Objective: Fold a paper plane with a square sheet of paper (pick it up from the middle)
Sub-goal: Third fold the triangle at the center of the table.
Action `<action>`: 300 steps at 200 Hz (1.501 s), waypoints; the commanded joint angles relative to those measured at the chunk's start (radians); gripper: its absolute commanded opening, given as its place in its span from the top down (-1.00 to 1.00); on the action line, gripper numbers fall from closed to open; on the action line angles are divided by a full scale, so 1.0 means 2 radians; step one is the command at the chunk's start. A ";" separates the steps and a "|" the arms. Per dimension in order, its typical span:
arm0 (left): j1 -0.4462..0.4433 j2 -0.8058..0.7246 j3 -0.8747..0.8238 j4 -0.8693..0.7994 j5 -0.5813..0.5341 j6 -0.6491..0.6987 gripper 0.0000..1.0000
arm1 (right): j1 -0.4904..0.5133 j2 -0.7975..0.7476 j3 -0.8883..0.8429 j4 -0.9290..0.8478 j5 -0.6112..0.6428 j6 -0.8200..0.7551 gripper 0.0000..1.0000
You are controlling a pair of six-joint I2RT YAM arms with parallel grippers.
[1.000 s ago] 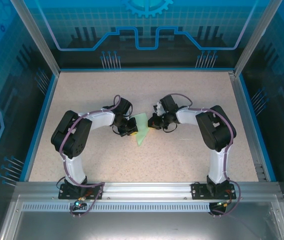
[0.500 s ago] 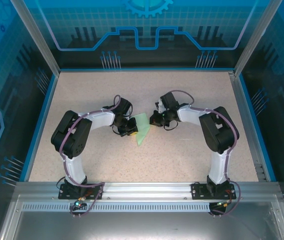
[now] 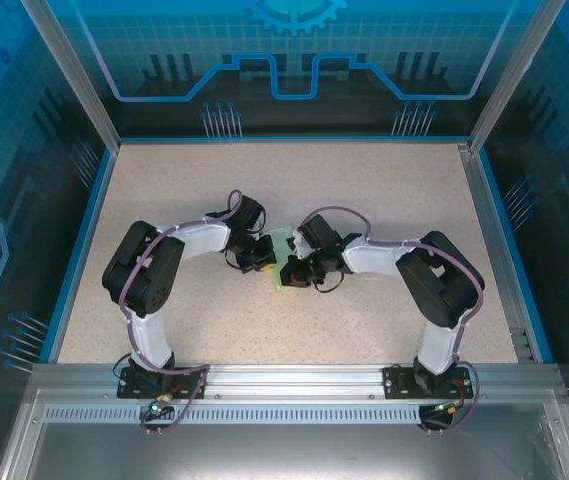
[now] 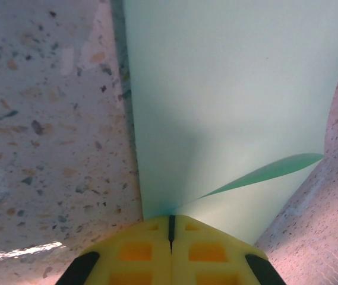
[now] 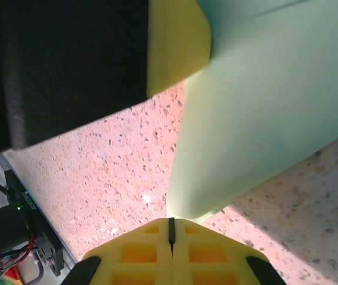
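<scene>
Mid-fold: sheet of paper (image 4: pixel 216 89) partly folded, no plane shape yet.
The left gripper (image 4: pixel 170 222) pinches its edge at mid-tabletop (image 3: pixel 364 180) while the right gripper moves along the paper; most folds seemingly remain.

Left end effector (image 4: pixel 170 219) closed; right end effector (image 5: pixel 170 222) closed.

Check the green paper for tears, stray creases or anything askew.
No tears seen. The paper is folded and pinched by the left gripper only. One layer lifts slightly beside the left gripper instead of lying flat.
</scene>
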 commanded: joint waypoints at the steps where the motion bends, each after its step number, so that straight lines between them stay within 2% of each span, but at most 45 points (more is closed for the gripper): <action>1: -0.003 0.023 -0.016 -0.029 -0.052 0.002 1.00 | 0.006 0.001 -0.005 0.017 -0.013 0.010 0.95; 143: -0.004 0.023 -0.014 -0.033 -0.053 0.004 1.00 | 0.009 0.059 0.013 0.013 -0.024 -0.005 0.96; 212: -0.004 0.022 -0.015 -0.033 -0.056 0.004 1.00 | 0.009 0.028 0.008 0.022 -0.039 -0.018 0.94; 300: -0.004 0.023 -0.016 -0.032 -0.055 0.003 1.00 | 0.015 0.049 -0.006 -0.005 -0.023 -0.027 0.95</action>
